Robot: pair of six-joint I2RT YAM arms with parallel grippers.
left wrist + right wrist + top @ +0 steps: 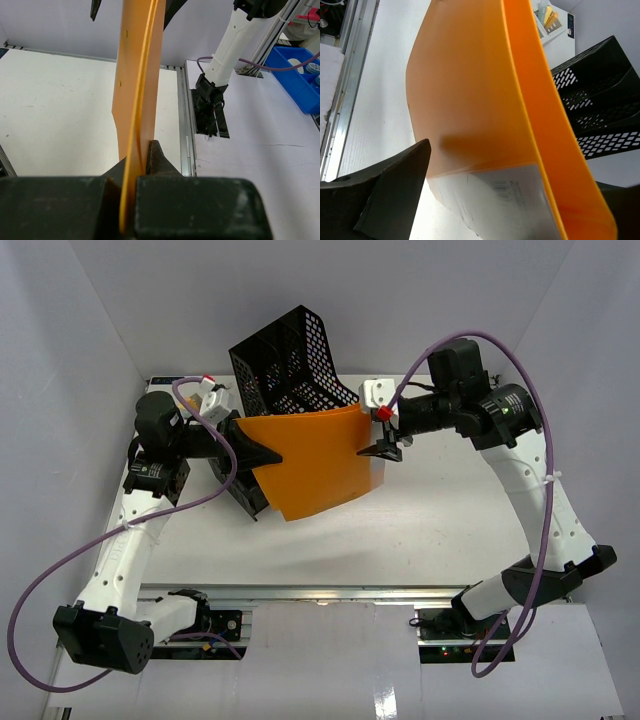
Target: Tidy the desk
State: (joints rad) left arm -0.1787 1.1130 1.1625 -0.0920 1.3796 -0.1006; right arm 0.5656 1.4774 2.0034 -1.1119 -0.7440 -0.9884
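Observation:
The desk (440,530) is a wide white tabletop with a metal rail (330,592) along its front edge. An orange plastic folder (318,465) hangs in the air above the middle of the desk. My left gripper (268,455) is shut on the folder's left edge; the left wrist view shows the folder (137,75) edge-on, pinched between the jaws (145,152). My right gripper (382,447) is open at the folder's right edge. In the right wrist view the folder (470,95) lies between the spread fingers (515,170).
A black mesh file organizer (290,360) stands tilted at the back, just behind the folder, and also shows in the right wrist view (600,110). Small objects lie at the back left (213,392). White walls enclose the desk. A blue bin (300,75) sits off the desk.

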